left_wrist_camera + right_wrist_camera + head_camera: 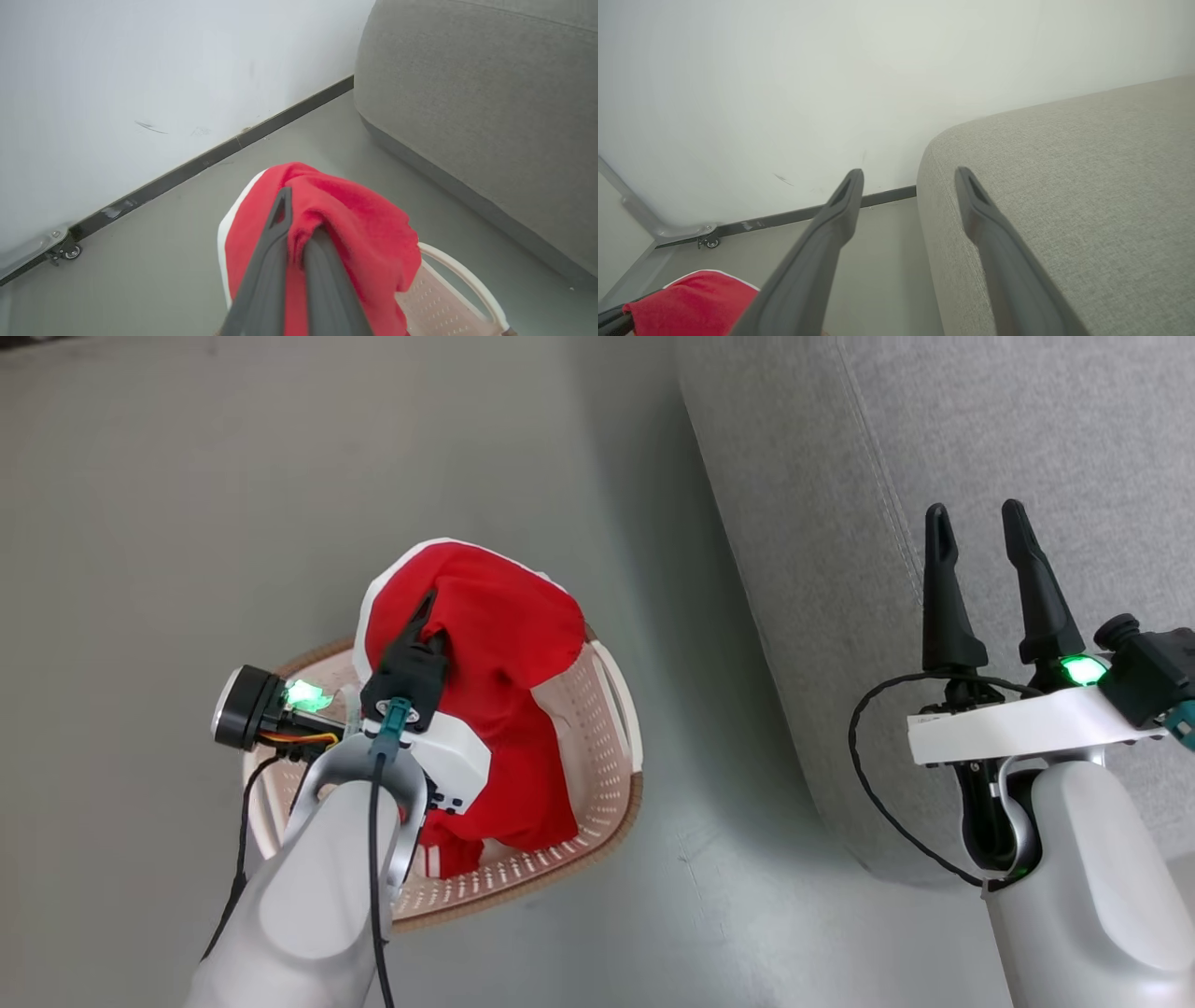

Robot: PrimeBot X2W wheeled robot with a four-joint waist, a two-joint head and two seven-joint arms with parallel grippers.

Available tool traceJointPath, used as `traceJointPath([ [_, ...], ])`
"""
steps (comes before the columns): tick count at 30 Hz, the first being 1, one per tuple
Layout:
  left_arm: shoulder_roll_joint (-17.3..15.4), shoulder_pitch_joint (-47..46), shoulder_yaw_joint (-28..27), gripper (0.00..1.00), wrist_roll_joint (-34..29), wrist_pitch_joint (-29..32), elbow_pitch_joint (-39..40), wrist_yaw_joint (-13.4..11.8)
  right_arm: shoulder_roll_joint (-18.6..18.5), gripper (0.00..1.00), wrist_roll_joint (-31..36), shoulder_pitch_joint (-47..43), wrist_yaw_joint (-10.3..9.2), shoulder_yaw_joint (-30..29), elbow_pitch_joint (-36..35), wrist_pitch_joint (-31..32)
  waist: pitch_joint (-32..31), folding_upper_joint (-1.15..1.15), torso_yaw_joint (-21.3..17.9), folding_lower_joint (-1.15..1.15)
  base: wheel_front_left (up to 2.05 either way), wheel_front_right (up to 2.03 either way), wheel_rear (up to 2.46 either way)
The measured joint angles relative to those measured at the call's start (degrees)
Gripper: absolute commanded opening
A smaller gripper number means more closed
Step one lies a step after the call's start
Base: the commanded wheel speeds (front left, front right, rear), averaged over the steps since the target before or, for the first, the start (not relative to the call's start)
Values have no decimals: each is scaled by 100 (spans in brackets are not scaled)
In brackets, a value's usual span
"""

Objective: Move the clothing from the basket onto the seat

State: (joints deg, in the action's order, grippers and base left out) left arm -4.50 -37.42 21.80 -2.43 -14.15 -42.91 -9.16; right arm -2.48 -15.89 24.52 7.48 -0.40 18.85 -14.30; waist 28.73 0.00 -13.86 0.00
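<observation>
A bright red garment [495,644] with white trim is lifted above the cream basket [597,747] on the floor, its lower part still hanging into the basket. My left gripper [429,616] is shut on the clothing; the left wrist view shows red fabric [355,224] pinched between the two dark fingers [275,242]. My right gripper [985,523] stands open over the grey seat [934,476], nothing between its fingers. In the right wrist view the seat [1087,186] fills the right side and the red garment [691,298] shows at the lower left. A second garment cannot be told apart.
A white wall [140,70] with a dark baseboard [210,158] runs behind the basket. A small caster wheel on a metal frame [70,252] sits at the wall's foot. Grey floor [187,523] lies around the basket and between it and the seat.
</observation>
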Motion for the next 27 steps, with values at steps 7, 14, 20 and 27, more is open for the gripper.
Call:
traceJointPath([
  [7,60,152,-156,0,242,-1,503,-48,-4,100,219,-103,0,-5,46,0,-409,0,205,0,0,0,0],
  [14,77,472,-371,0,476,-4,970,-153,-13,100,328,-257,0,-35,110,0,-836,0,397,0,0,0,0],
  [20,44,701,-579,0,594,-8,1348,-244,-20,100,392,-437,0,41,142,0,-1211,0,554,0,0,0,0],
  [27,-43,1003,-779,0,779,-9,1629,-292,-25,100,392,-663,0,168,158,0,-1588,0,703,0,0,0,0],
])
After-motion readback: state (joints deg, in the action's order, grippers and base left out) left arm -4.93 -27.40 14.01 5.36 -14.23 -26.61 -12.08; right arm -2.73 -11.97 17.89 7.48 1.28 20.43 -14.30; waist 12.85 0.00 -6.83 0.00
